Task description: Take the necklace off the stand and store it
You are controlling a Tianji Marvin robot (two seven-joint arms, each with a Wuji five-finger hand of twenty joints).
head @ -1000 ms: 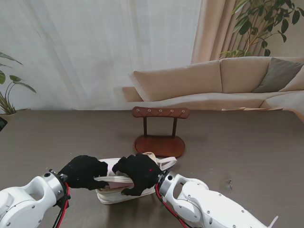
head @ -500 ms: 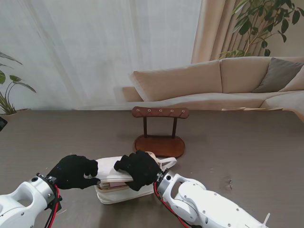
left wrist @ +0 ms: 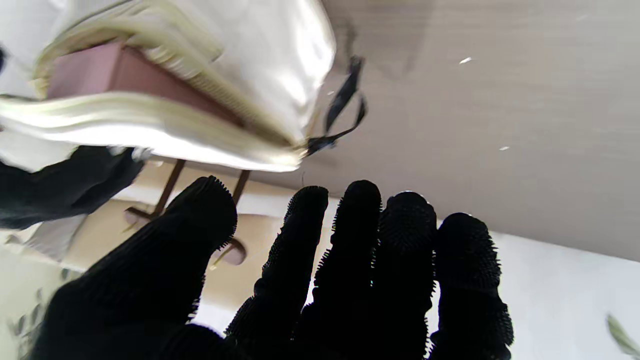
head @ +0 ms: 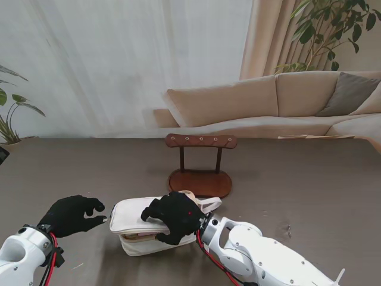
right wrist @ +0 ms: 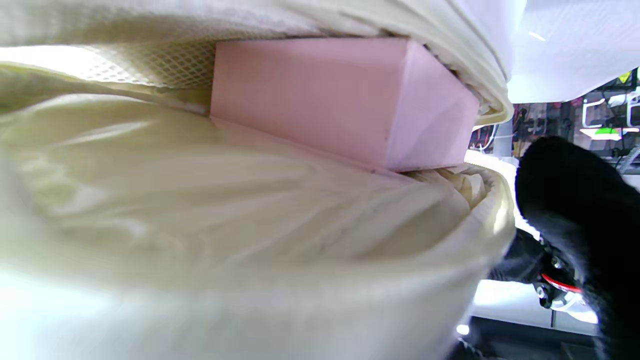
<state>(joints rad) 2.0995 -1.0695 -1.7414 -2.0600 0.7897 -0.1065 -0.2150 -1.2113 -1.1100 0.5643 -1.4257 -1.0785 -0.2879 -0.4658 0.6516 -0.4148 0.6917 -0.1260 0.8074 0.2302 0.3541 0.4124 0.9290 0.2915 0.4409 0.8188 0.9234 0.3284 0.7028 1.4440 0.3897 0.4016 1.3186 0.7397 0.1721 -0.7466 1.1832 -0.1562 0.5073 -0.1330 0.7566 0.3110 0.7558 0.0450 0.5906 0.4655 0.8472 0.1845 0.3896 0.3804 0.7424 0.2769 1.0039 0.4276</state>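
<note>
Dark table [head: 309,179] before sofa [head: 268,101]: right hand [head: 172,215] grips pouch [head: 134,217], left hand [head: 71,215] spread

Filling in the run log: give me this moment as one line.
left hand: open, beside pouch | right hand: holding pouch lid | pink box: inside pouch | stand: bare | necklace: not seen

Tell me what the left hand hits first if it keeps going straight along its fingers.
Probably the cream pouch: the left hand is open and points at its near end. Depth is unclear.
</note>
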